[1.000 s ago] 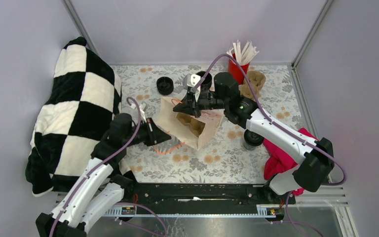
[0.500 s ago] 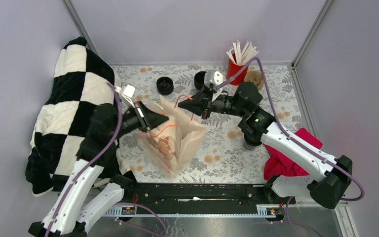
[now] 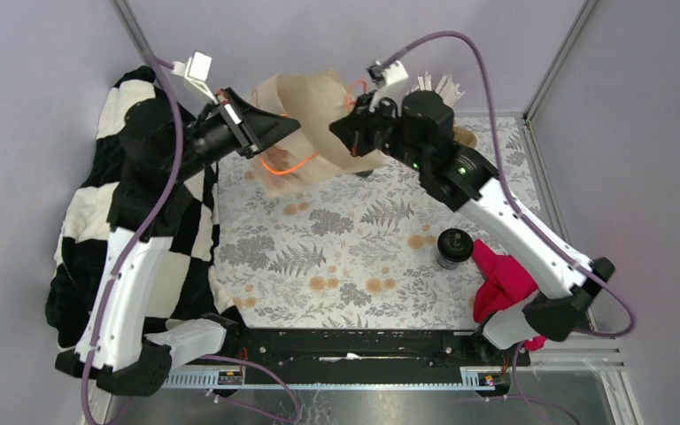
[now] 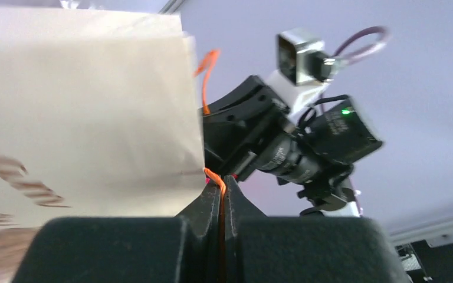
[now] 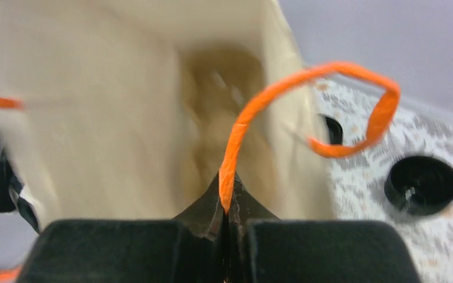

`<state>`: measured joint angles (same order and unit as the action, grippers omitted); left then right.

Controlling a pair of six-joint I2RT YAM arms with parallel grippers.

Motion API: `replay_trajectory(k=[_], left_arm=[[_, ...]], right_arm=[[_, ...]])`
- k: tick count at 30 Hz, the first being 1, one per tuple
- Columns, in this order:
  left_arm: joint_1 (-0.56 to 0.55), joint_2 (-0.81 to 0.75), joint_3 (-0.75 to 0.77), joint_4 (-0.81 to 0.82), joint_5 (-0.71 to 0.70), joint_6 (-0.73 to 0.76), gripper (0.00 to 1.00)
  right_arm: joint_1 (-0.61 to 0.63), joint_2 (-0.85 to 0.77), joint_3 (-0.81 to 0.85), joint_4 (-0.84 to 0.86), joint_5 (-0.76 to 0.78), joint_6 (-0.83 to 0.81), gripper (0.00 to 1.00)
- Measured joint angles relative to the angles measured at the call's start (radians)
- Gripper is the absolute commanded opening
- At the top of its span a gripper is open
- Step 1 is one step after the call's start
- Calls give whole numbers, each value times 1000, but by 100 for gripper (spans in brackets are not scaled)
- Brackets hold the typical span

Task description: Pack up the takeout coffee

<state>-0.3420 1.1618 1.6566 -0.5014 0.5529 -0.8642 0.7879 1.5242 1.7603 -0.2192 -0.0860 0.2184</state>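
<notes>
Takeout coffee (image 3: 453,247) standing upright, long axis vertical

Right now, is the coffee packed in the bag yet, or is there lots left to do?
Not yet. Done: the left pincer and right pincer are each shut on an orange handle of the paper bag. In hand: the bag hangs between them above the table. Left: the takeout coffee stands on the table beside the red cloth, outside the bag, so it must go in.
</notes>
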Motion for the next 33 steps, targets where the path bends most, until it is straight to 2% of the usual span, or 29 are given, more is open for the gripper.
replay_trajectory(k=[2,4,7,9,13,15,18,23,26,29,31,33], left_arm=[[1,-34,-20,46,4,-28,0],[4,-71,-103,79,8,-53,0],[45,-72,-297,101,14,-85,0],[80,-10,-324,56,43,-94,0],[99,138,-249,-42,47,-89,0],[95,127,-174,-84,42,-64,0],[97,47,-135,-46,69,-31,0],[103,-43,-148,1,148,-26,0],[104,-51,-157,-17,97,15,0],[125,-74,-273,-32,61,51,0],[145,-45,-348,-98,82,86,0],[153,18,-352,-148,107,111,9]], right_arm=[[0,-68,-69,-11,61,60,0],[-9,-123,-159,-14,100,122,0],[-102,-126,-321,53,-3,271,0],[-183,-60,-365,72,-96,352,0],[-246,96,-356,43,-216,436,0],[-237,93,-349,35,-264,454,0],[-224,66,-306,41,-306,457,0],[-219,4,-226,23,-333,435,0],[-219,-41,-218,48,-349,432,0],[-227,-81,-269,95,-352,425,0],[-236,-45,-242,36,-352,394,0],[-240,30,-151,-60,-350,351,0]])
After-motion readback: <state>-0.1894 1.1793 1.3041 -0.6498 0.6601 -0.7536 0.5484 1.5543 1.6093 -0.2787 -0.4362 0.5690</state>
